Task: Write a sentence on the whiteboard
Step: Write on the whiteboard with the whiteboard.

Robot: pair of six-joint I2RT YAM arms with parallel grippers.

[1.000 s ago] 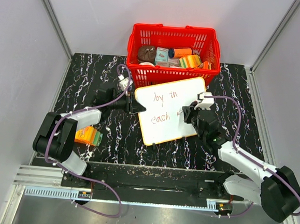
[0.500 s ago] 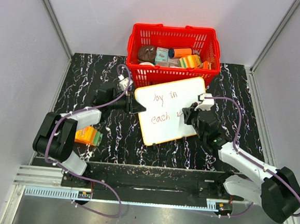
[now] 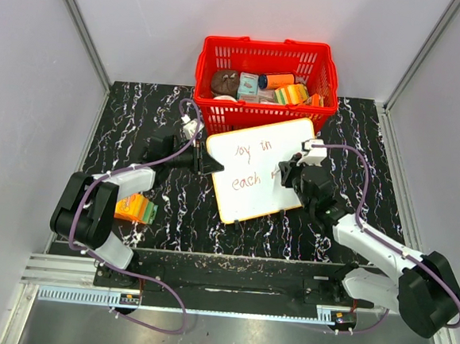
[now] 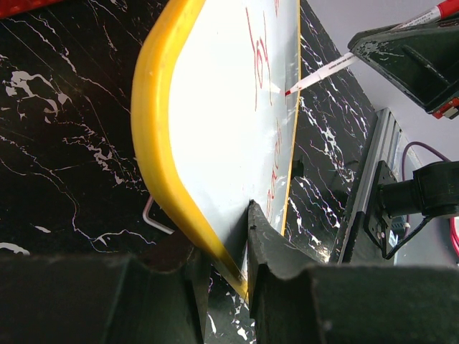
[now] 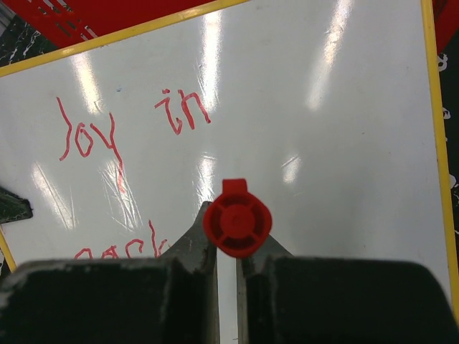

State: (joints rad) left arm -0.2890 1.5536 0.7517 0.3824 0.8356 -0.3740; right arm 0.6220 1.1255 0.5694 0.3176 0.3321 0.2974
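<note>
The whiteboard (image 3: 265, 155), white with a yellow rim, stands tilted in front of the basket. The sentence (image 3: 249, 164) in red reads "joy in" above "each". My left gripper (image 3: 207, 164) is shut on the board's left edge; in the left wrist view the rim (image 4: 154, 143) runs between my jaws. My right gripper (image 3: 285, 175) is shut on a red marker (image 5: 237, 218), seen end-on over the board (image 5: 330, 129). The marker tip (image 4: 288, 92) meets the board to the right of "each" (image 5: 118, 247).
A red basket (image 3: 224, 41) full of small goods stands right behind the board. An orange box (image 3: 134, 207) lies by the left arm. Grey walls close in the left and right sides of the black marbled table (image 3: 139, 109).
My right gripper with the marker has shifted slightly toward the far side, right of "each". The left gripper and the board have not moved.
</note>
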